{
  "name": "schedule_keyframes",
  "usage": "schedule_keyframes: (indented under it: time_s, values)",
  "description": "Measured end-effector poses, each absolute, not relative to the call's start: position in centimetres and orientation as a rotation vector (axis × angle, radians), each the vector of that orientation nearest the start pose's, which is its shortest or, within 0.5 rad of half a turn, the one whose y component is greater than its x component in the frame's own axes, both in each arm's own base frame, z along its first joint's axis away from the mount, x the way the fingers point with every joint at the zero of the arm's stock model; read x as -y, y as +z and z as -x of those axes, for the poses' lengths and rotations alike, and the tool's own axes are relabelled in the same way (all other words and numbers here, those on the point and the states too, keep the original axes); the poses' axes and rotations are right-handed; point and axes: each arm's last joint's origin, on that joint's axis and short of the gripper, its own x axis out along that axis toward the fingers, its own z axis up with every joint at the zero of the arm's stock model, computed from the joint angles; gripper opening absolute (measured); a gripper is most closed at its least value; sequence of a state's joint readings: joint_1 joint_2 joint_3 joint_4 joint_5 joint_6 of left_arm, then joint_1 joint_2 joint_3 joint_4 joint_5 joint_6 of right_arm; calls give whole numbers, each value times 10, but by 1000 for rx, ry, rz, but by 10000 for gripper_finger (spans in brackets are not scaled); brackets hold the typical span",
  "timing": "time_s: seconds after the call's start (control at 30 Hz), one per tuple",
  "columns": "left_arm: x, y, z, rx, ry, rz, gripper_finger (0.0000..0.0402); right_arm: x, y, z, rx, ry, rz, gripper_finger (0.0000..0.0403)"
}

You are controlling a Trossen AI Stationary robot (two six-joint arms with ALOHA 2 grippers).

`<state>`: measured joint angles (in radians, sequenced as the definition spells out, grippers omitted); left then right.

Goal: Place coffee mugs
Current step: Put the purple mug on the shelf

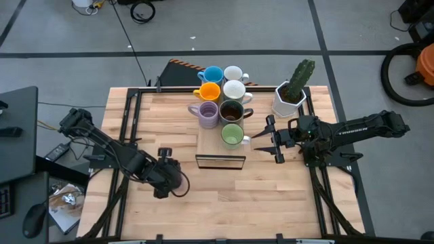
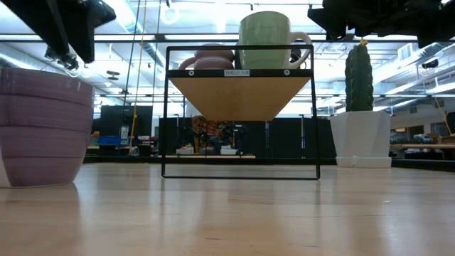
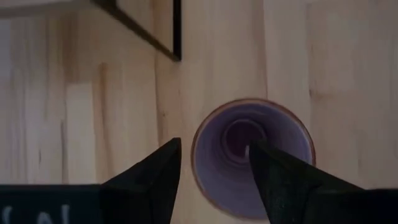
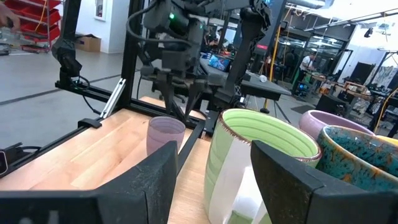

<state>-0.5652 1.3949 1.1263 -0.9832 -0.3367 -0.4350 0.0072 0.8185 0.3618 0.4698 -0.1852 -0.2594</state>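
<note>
A lavender mug [image 3: 252, 158] stands upright on its base on the bare table, also seen in the low view [image 2: 43, 128] and the right wrist view [image 4: 165, 134]. My left gripper [image 3: 216, 146] hangs open just above it, pointing steeply down, one fingertip over the mug's hollow and one outside the rim. In the high view my left gripper [image 1: 169, 181] hides the mug. A green mug [image 1: 232, 135] stands on the front of a raised wooden shelf [image 1: 209, 139]. My right gripper [image 1: 266, 139] waits level and open beside it, with the mug's handle side [image 4: 239, 186] facing the gap.
Behind the green mug on the shelf stand a lavender [image 1: 207, 112], a brown [image 1: 231, 110], an orange [image 1: 209, 91], a blue [image 1: 212, 74] and two white mugs [image 1: 234, 81]. A cactus in a white pot [image 1: 290, 98] stands at the far right. Bare table lies in front of the black shelf frame [image 2: 242, 174].
</note>
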Motion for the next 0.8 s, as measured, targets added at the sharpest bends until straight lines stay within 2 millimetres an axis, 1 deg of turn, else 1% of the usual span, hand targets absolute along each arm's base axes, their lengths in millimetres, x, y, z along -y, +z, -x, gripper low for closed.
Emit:
schedule_keyframes:
  time_s: [0.1, 0.17, 0.3, 0.43, 0.5, 0.63, 0.7, 0.8]
  values:
    - [128, 276, -219, -1155, 98, -79, 197, -7, 243, -182, 38, 190, 260, 210]
    - [129, 283, -219, -1154, 141, 27, 197, -7, 243, -182, 35, 190, 259, 210]
    - [131, 286, -219, -1174, 242, 321, 197, -7, 242, -182, 28, 191, 256, 210]
    - [139, 286, -214, -1285, 294, 642, 197, -7, 242, -182, 28, 193, 253, 210]
    - [147, 286, -209, -1328, 324, 759, 197, -7, 242, -182, 29, 202, 254, 210]
    - [168, 286, -193, -1347, 404, 882, 197, -7, 243, -182, 37, 215, 258, 210]
    - [179, 286, -183, -1310, 442, 909, 197, -7, 244, -182, 44, 215, 266, 210]
    - [196, 287, -167, -1198, 479, 937, 196, -7, 245, -182, 65, 212, 293, 210]
